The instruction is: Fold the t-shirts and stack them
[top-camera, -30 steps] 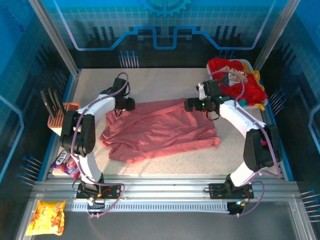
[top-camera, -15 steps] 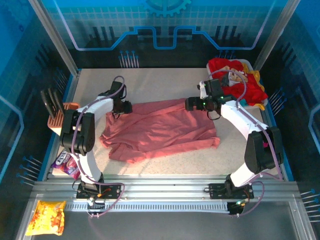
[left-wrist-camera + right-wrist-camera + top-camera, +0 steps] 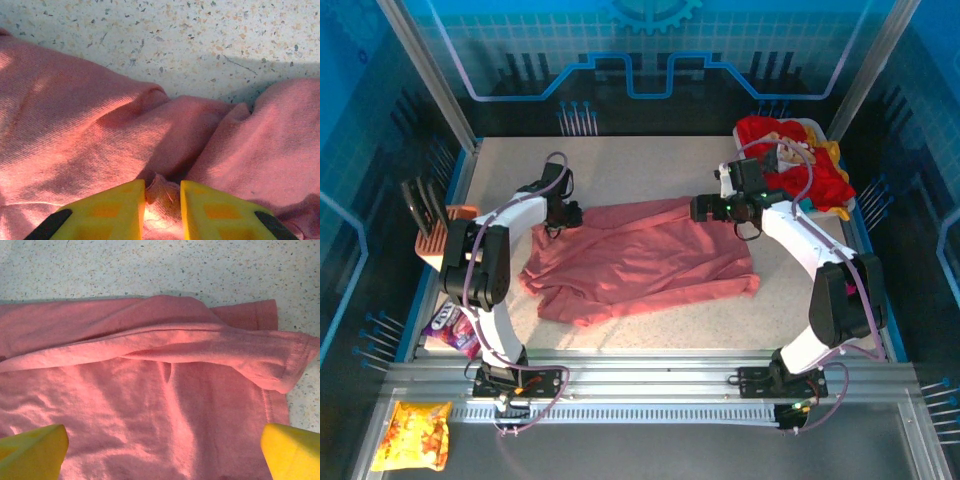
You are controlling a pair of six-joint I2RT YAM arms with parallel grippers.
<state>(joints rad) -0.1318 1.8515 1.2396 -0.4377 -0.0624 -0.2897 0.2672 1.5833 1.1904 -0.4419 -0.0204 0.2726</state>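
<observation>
The dusty rose-pink t-shirt (image 3: 640, 260) lies spread and rumpled in the middle of the table. My left gripper (image 3: 563, 214) sits at its far left corner, its yellow fingers (image 3: 107, 210) closing on a pinch of the pink cloth (image 3: 162, 192). My right gripper (image 3: 703, 209) hovers at the shirt's far right corner, wide open, with the folded hem (image 3: 210, 347) lying ahead of its yellow fingertips (image 3: 35, 450). A heap of other shirts, bright red (image 3: 790, 160) with yellow (image 3: 832, 152) and a bit of teal, lies at the far right.
The heap rests in a white tray (image 3: 847, 210) at the back right. A rack with dark slats (image 3: 425, 215) stands at the left edge. Snack packets (image 3: 445, 322) lie at the near left, and an orange-yellow bag (image 3: 415, 432) lies outside the rail.
The left gripper dipped a little at the shirt's far edge; the right gripper barely moved. The shirt's left corner stayed where it was.
</observation>
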